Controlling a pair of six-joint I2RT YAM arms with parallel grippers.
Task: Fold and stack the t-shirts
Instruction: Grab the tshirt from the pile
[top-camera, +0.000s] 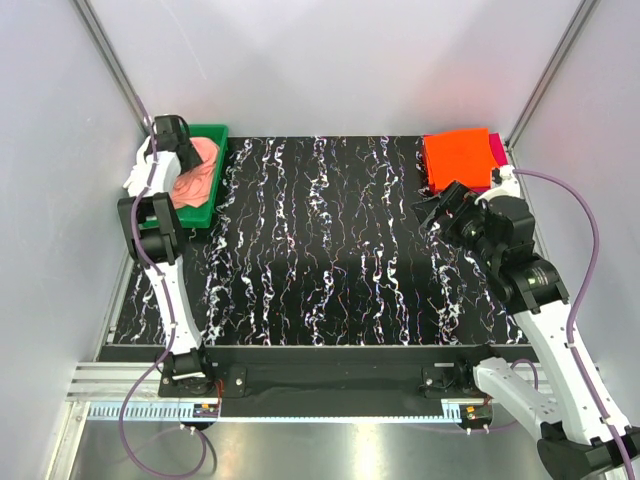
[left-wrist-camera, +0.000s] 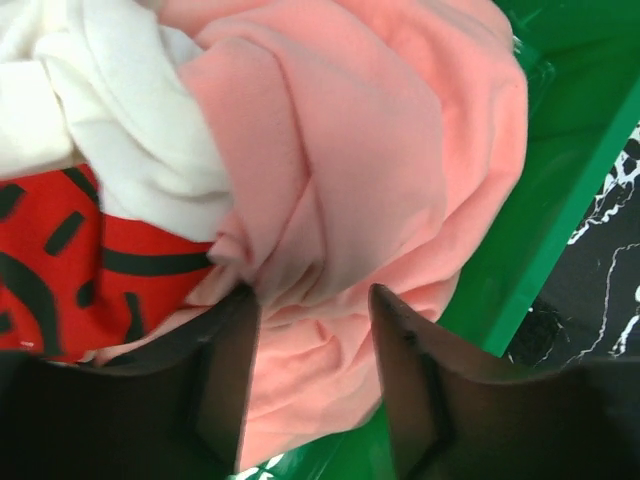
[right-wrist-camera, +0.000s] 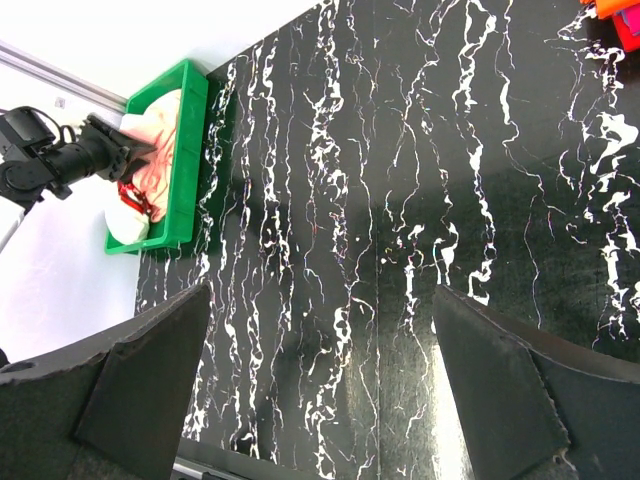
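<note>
A salmon-pink t-shirt (top-camera: 200, 170) lies crumpled in the green bin (top-camera: 215, 135) at the back left. My left gripper (top-camera: 178, 150) is down in the bin. In the left wrist view its jaws (left-wrist-camera: 312, 295) stand open with a fold of the pink shirt (left-wrist-camera: 380, 150) between them. A white shirt (left-wrist-camera: 120, 110) and a red shirt with dark marks (left-wrist-camera: 50, 270) lie beside the pink one. A folded orange shirt (top-camera: 458, 158) lies on a magenta one (top-camera: 497, 148) at the back right. My right gripper (top-camera: 430, 215) is open and empty, just in front of that stack.
The black marbled table (top-camera: 330, 250) spreads between the bin and the stack. The right wrist view looks across it (right-wrist-camera: 400, 200) to the green bin (right-wrist-camera: 185, 160) and the left arm. Grey walls close the back and sides.
</note>
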